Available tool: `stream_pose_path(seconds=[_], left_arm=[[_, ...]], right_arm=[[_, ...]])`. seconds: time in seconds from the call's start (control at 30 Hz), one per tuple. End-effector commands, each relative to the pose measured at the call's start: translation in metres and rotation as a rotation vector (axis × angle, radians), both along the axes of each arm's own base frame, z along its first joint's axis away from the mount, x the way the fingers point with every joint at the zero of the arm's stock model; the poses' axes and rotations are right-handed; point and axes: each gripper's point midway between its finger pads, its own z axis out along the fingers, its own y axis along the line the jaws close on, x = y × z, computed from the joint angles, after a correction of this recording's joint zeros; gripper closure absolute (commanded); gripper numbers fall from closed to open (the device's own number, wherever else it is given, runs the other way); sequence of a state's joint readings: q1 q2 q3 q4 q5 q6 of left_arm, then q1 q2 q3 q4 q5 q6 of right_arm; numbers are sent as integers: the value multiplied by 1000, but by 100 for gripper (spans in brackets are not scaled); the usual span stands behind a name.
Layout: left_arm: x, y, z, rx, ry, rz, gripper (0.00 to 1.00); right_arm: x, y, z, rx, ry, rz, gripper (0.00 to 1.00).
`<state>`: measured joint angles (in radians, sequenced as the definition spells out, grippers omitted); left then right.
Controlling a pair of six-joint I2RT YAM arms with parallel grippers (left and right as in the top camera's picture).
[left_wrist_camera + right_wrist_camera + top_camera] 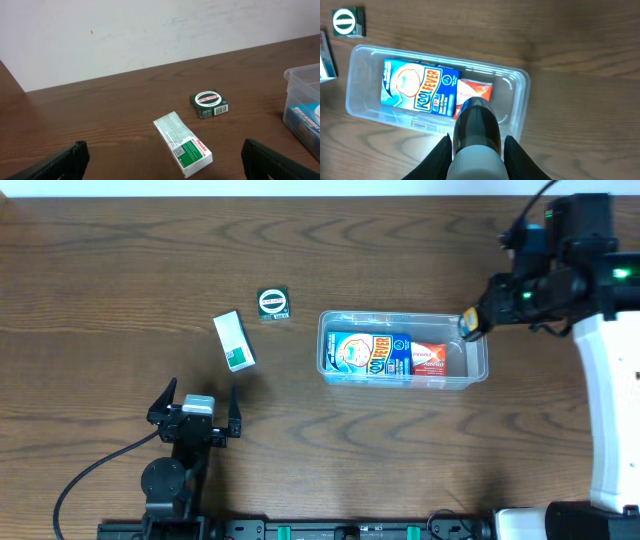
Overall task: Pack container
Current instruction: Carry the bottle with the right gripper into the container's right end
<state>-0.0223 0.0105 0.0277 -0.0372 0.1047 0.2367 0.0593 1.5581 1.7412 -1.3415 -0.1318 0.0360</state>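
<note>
A: Where's the clear plastic rectangular tub (400, 313)?
B: Centre-right of the overhead frame, on the brown wooden surface (120, 270).
A: Pincers?
B: Left pincer (200, 395), lower left, fingers spread wide. Right pincer (479, 155) clamped on a dark grey cylinder (476, 120) at the tub's upper right corner.

We see the container (400, 314) holding a blue box (365, 354) and a red packet (430, 359); at its two o'clock corner the right gripper (470, 327) seemingly grips a small item (466, 321).
</note>
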Motion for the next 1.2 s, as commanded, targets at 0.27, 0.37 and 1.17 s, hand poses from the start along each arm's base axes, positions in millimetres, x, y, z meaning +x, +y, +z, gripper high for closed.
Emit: stream_pose_path(seconds=[0.27,0.37,1.17], left_arm=[[0,0,-16,6,39,-5,2],[0,0,-15,6,39,-5,2],[0,-1,-16,5,39,-5,2]], right_arm=[[-12,2,-56,-102,98,-78,73],[-11,-7,-67,-147,100,-101,73],[1,-31,-150,-279,43,-151,73]])
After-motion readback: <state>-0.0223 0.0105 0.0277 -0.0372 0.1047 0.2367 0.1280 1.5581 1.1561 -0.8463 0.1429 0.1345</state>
